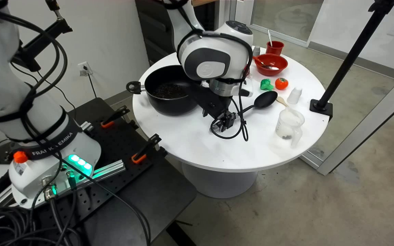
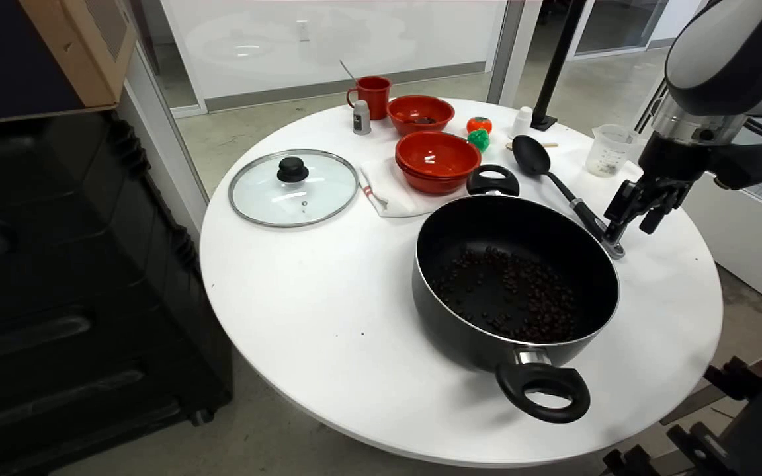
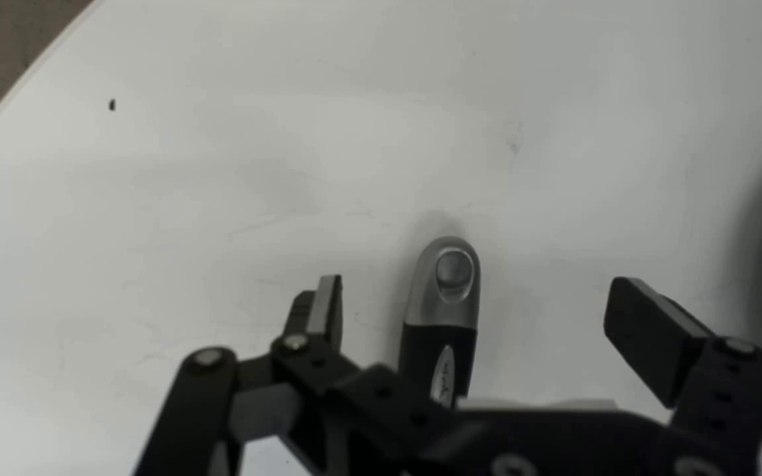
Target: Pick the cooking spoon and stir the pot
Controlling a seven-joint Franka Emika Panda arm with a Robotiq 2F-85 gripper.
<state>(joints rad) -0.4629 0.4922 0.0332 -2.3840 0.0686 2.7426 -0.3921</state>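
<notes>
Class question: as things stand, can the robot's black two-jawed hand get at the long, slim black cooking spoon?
Probably yes: in the wrist view the hand is open, with the spoon's grey-tipped handle between its jaws and nothing else visible there.

White arm (image 1: 234, 53) bent, wrist (image 1: 220, 87) low, claw (image 3: 479, 304) aimed downward and spread wide

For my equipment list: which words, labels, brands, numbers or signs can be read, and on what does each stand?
"FRANKA EMIKA", partly covered, on arm base.
Cooking spoon, oval label: too blurred.
Measuring cup markings: too small.
Grey shaker label: too small.
Base sticker: too small.
</notes>
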